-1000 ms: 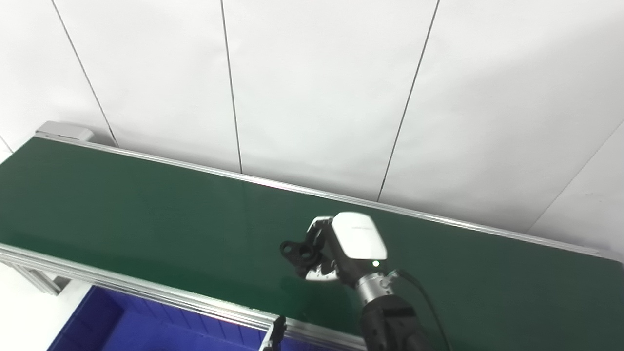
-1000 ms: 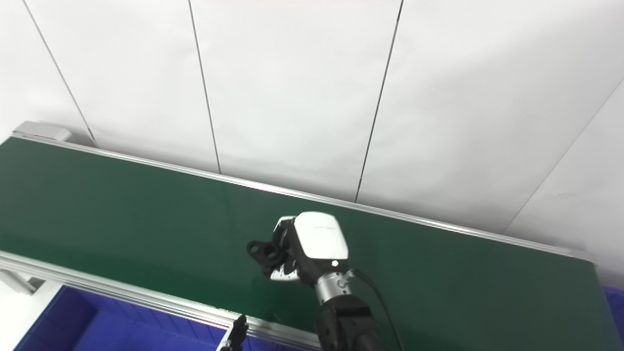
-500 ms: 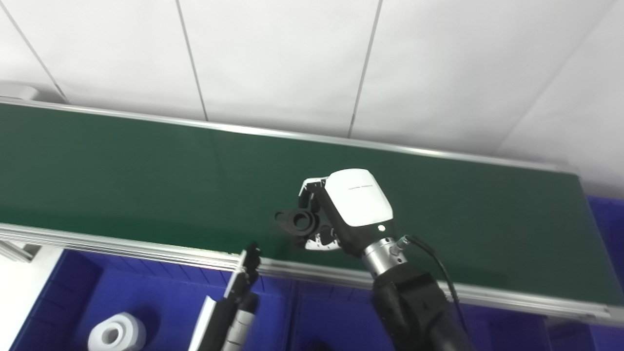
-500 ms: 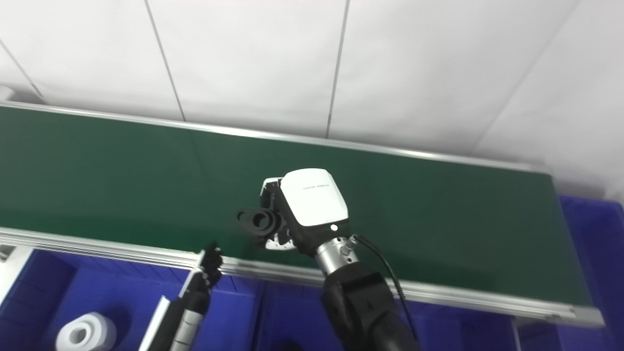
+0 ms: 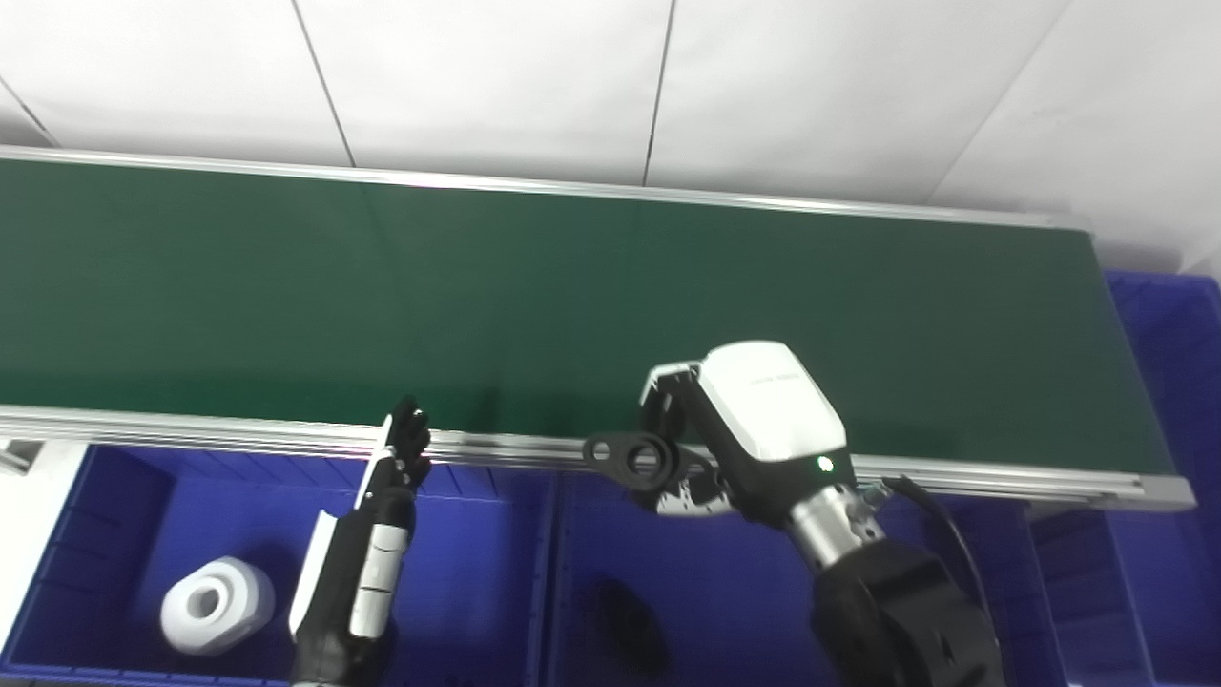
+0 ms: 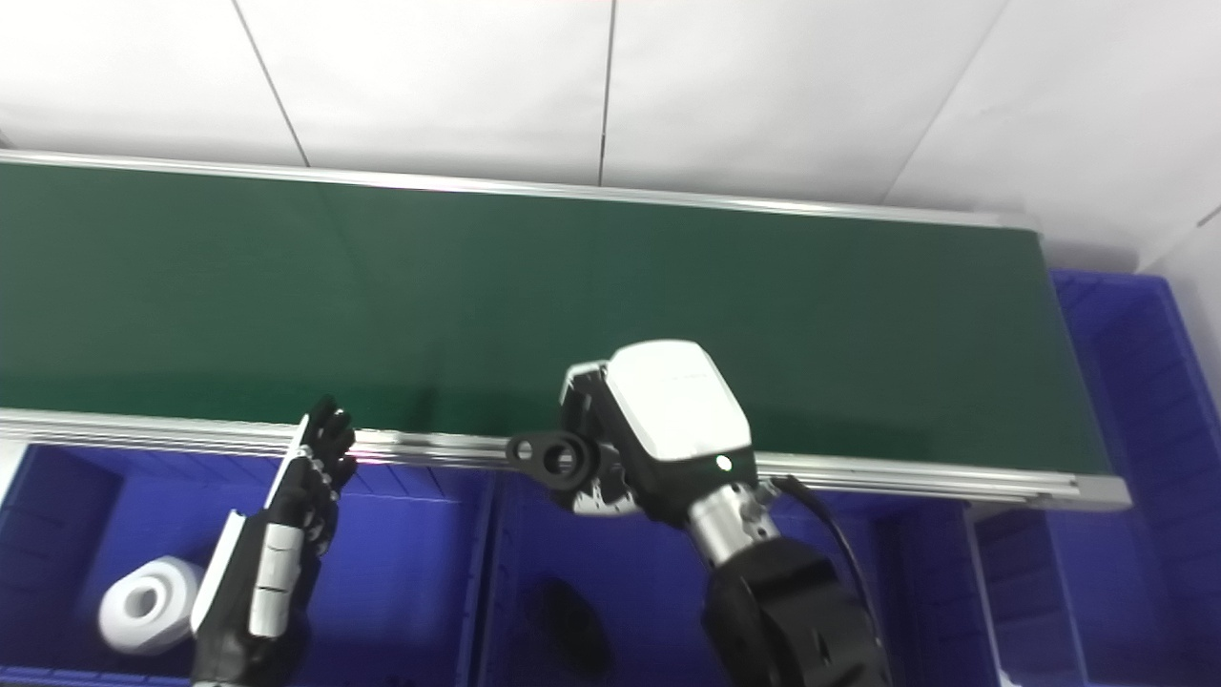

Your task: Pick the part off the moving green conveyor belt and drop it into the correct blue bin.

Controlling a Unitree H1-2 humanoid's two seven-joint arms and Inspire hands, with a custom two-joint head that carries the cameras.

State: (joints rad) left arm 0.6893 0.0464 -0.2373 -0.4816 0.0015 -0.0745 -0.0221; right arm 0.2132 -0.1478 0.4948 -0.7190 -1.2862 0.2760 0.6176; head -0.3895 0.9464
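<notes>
One black part (image 5: 631,456) | pinched by right hand (image 5: 739,434) | left hand (image 5: 367,553) spread, fingers straight

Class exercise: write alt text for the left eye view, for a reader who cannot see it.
The right hand holds a black part over the near edge of an empty green conveyor belt, above a blue bin with a dark part inside. The left hand hangs empty, fingers straight, over a neighbouring blue bin holding a white ring-shaped part.
</notes>
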